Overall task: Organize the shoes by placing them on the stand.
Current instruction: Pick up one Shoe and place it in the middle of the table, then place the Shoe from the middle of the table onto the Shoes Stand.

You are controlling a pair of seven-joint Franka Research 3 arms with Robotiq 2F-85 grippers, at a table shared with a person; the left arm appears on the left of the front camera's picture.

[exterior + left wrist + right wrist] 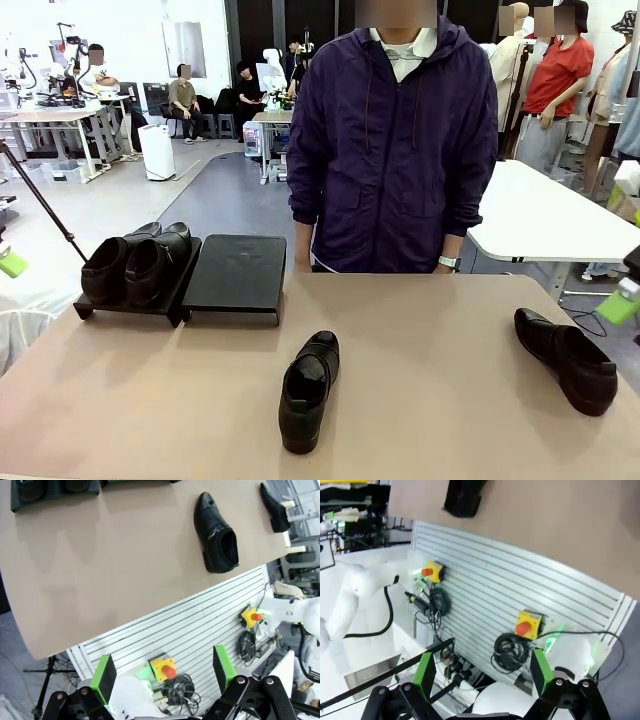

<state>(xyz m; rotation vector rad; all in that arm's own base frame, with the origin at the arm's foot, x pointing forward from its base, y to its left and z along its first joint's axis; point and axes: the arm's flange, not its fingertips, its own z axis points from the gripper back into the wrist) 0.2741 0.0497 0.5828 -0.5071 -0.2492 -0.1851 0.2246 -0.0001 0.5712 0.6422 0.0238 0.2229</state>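
Front view: the side edges cut the left gripper [10,263] and right gripper [620,302] down to a green pad each. Left wrist view: the top edge crops the stand [55,496] and its two shoes [30,486]. Right wrist view: it crops another shoe [464,497]

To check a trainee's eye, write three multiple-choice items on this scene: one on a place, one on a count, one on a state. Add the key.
1. Where do the two racked shoes sit on the stand?
A) both on its left panel
B) both on its right panel
C) one on each panel

2. How many shoes lie on the table, off the stand?
A) one
B) two
C) three

3. How is the left gripper?
A) shut on a shoe
B) shut on nothing
C) open, holding nothing

Key:
1 A: they stand side by side on the left panel, and the right panel is bare.
2 B: there is a middle shoe and a right-edge shoe.
3 C: its green pads stand wide apart with nothing between them.
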